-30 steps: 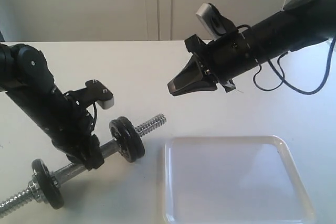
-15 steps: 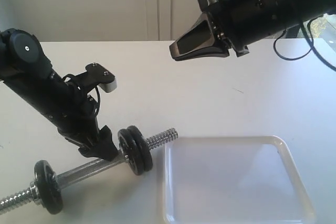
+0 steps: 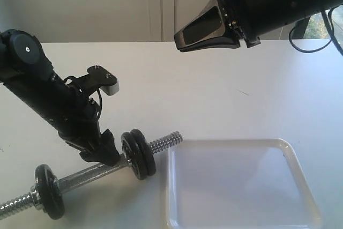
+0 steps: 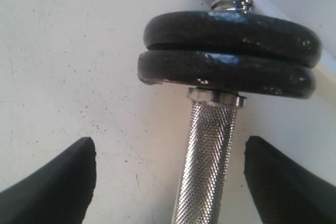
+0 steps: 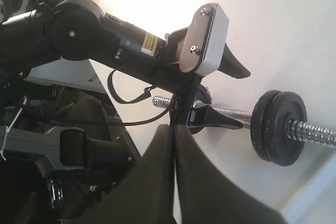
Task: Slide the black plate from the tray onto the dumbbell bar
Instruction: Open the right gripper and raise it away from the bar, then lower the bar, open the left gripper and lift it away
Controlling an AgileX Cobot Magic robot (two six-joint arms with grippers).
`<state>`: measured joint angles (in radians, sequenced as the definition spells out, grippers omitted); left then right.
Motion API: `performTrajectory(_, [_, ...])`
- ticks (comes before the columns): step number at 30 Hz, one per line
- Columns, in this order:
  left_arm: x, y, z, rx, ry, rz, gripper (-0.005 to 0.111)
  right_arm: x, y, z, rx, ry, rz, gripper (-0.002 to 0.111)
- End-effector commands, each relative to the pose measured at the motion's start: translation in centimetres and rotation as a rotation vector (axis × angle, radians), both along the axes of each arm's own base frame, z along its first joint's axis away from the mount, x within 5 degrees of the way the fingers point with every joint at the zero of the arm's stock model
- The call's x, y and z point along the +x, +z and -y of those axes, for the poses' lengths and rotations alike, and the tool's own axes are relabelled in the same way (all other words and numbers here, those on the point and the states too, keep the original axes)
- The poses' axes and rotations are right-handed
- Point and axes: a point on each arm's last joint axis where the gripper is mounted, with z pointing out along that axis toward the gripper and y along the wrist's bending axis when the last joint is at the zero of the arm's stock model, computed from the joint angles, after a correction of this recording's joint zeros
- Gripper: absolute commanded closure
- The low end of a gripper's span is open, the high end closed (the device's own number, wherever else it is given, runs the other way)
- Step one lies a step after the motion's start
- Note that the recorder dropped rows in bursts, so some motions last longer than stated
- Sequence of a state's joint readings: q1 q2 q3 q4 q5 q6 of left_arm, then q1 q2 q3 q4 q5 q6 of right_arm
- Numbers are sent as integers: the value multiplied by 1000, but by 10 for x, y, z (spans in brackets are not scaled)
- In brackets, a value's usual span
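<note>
The dumbbell bar (image 3: 88,171) lies on the table, its threaded end (image 3: 165,141) touching the tray (image 3: 300,172). Two black plates (image 3: 138,154) sit side by side on the bar near that end, and a third disc (image 3: 48,191) is at the other end. No disc lies in the tray. My left gripper (image 3: 104,156) is open and straddles the knurled bar (image 4: 210,156) just behind the paired plates (image 4: 231,51); its fingers (image 4: 52,184) stand clear of the bar. My right gripper (image 3: 178,38) is shut on nothing, high above the table.
The left arm (image 3: 48,100) leans over the bar's middle. In the right wrist view the left arm's white camera housing (image 5: 207,38) is over the bar and the paired plates (image 5: 278,127). A wall with a door seam stands behind the table.
The left gripper has opened off the bar, which now lies flatter and further right against the tray. The right gripper has risen and stays shut.
</note>
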<state>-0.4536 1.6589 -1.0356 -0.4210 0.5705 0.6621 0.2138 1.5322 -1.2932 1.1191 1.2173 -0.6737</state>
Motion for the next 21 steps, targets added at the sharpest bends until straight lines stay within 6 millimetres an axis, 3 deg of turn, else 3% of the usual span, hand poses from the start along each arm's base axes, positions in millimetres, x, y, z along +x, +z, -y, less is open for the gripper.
performTrajectory(1, [-2, 2, -1, -6, 4, -25, 27, -1, 4, 2, 9, -4, 7, 108])
performTrajectory(15, [-4, 1, -1, 0, -1, -39, 28, -1, 4, 2, 9, -5, 5, 108])
performTrajectory(21, [-4, 1, -1, 6, 0, -40, 41, -1, 4, 2, 9, -5, 5, 108])
